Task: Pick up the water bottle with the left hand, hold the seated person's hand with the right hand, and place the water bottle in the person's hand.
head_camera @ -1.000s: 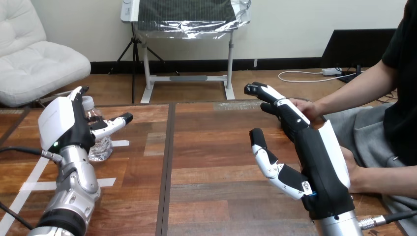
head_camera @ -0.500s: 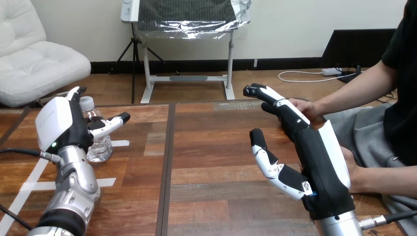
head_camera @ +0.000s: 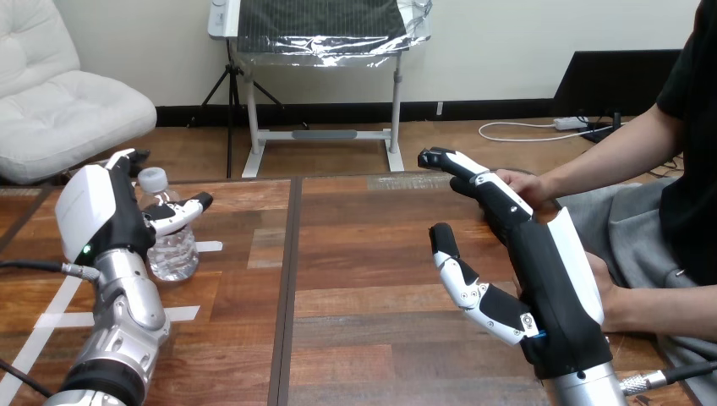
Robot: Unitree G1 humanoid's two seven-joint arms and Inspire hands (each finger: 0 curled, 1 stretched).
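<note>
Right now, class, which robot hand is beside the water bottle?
The left hand, close beside the water bottle; the right hand is across the table, by the person's farther hand.

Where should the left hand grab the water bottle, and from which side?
Grip the water bottle round its mid-body, below the cap, coming from its left: it stands upright on the table, and the open left hand sits right beside it on that side.

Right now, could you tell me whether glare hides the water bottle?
Head view: light is even; only a faint sheen lies on the table's far edge; the clear water bottle reads plainly, though the left hand covers its left side.
</note>
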